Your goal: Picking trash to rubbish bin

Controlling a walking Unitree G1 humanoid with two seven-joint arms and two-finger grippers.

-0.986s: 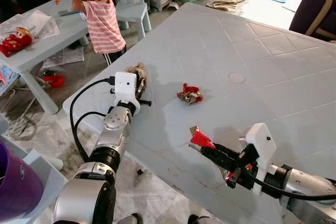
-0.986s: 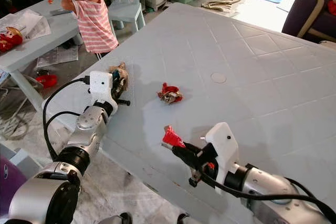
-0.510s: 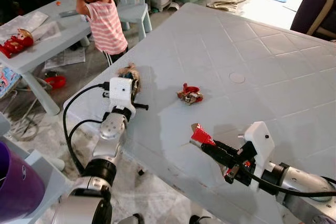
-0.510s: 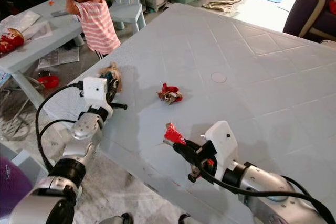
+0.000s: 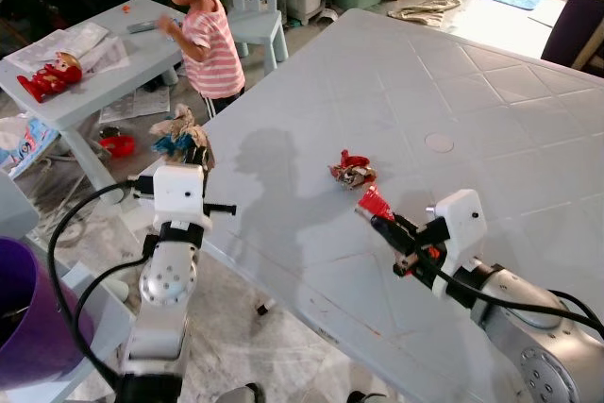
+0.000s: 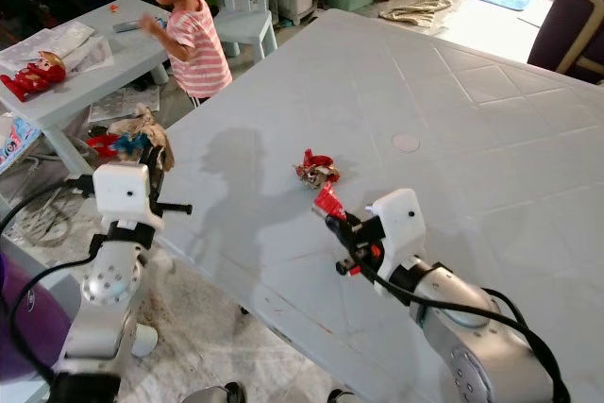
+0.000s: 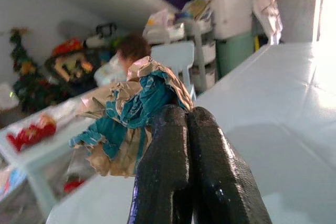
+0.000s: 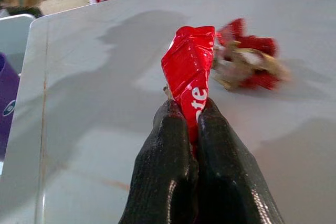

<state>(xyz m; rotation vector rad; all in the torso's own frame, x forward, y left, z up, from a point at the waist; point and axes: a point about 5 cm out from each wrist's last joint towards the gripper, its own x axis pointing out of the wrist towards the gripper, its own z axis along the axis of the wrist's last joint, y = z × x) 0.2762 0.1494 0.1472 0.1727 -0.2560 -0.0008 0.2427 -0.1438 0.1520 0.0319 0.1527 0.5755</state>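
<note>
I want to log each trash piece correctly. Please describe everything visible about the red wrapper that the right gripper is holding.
The red wrapper is a small, glossy, crinkled piece, foil or plastic by its look, with white letters on one side. It is folded into a narrow upright strip. The right gripper is shut on its lower end, so most of it sticks out past the fingertips. It is held above the grey table, close to a crumpled red and brown wrapper lying there, not touching it.

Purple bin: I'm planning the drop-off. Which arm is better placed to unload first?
Left. The left gripper, shut on the teal-and-tan wrapper, hangs over the table's corner nearer the purple bin; the right gripper holds its red wrapper over the table.
</note>
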